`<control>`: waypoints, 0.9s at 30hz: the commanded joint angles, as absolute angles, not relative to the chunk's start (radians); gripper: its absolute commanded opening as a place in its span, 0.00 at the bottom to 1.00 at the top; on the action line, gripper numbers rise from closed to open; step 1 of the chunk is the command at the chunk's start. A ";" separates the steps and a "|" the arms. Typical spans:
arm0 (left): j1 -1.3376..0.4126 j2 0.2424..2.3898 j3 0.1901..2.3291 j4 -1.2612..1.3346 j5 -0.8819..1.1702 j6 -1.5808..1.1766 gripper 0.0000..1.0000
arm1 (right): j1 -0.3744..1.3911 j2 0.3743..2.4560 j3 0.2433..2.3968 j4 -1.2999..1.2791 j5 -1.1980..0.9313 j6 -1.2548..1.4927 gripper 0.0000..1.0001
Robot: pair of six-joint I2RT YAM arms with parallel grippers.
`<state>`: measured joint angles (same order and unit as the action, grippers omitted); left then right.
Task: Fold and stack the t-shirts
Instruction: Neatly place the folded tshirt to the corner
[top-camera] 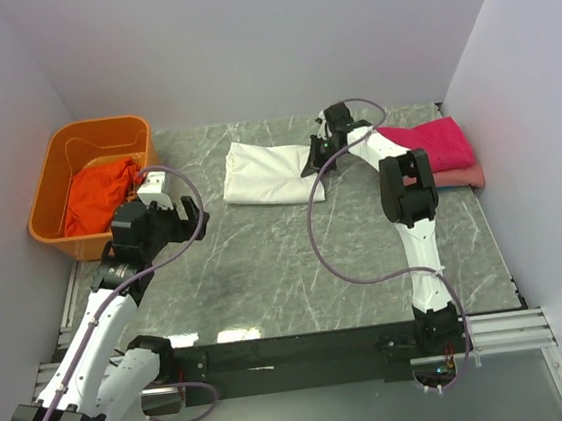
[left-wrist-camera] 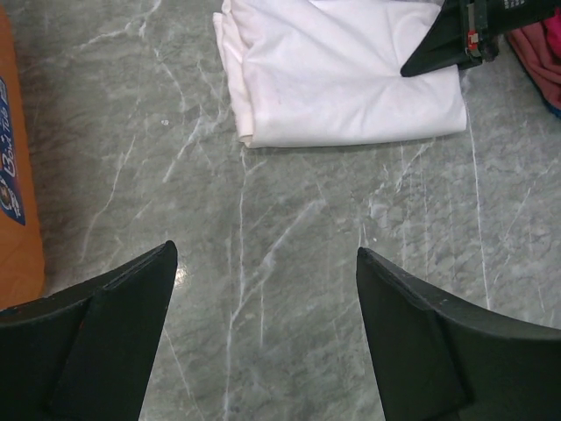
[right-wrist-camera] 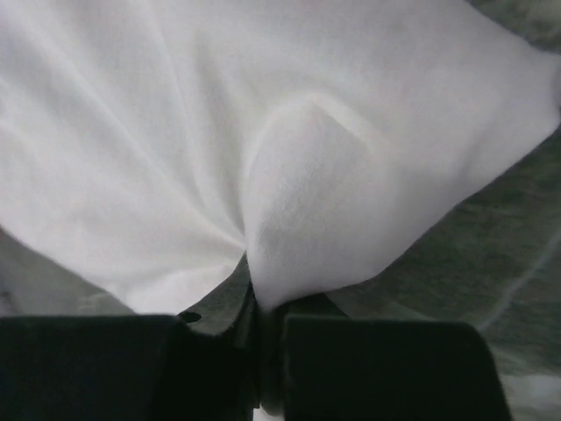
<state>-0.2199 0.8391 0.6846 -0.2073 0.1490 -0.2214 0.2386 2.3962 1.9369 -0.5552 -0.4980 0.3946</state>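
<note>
The white t-shirt (top-camera: 272, 171) lies folded into a flat oblong near the far edge of the tabletop (top-camera: 267, 272), about midway along it. Its long axis runs left to right, roughly parallel to that far edge, with the right end sitting a little nearer to me. Only plain white cloth faces up, and I can see no print. My right jaws are clamped on its right-hand short edge, with a small ridge of cloth bunched up between them. I judge I grip it there because that end faces the pile, so the folded bundle can be dragged or lifted sideways without falling open. The pile sits in the far right corner, just beside my right arm: a magenta t-shirt (top-camera: 425, 145) lying on a pink t-shirt (top-camera: 459, 180). Its long side also runs left to right, so the white one should need little turning. My left jaws stand wide apart, holding nothing, and hover over bare tabletop toward the left edge, well apart from the white shirt. They are close to the orange basket (top-camera: 52, 184), where an orange-red t-shirt (top-camera: 98, 194) lies crumpled and unfolded, probably the next one to take.
</note>
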 commanded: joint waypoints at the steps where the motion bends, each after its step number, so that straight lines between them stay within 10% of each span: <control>1: -0.219 0.830 0.693 -0.195 0.132 -0.195 0.88 | 0.256 2.355 2.038 -0.704 -0.294 0.157 0.00; 27: -0.221 0.684 0.683 -0.183 0.204 -0.181 0.88 | 0.264 1.919 2.002 -0.827 0.515 -0.396 0.00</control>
<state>-0.2199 0.7013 0.6846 -0.2081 0.1761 -0.1955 0.2703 2.0190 1.9839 -0.8600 0.4072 -0.3386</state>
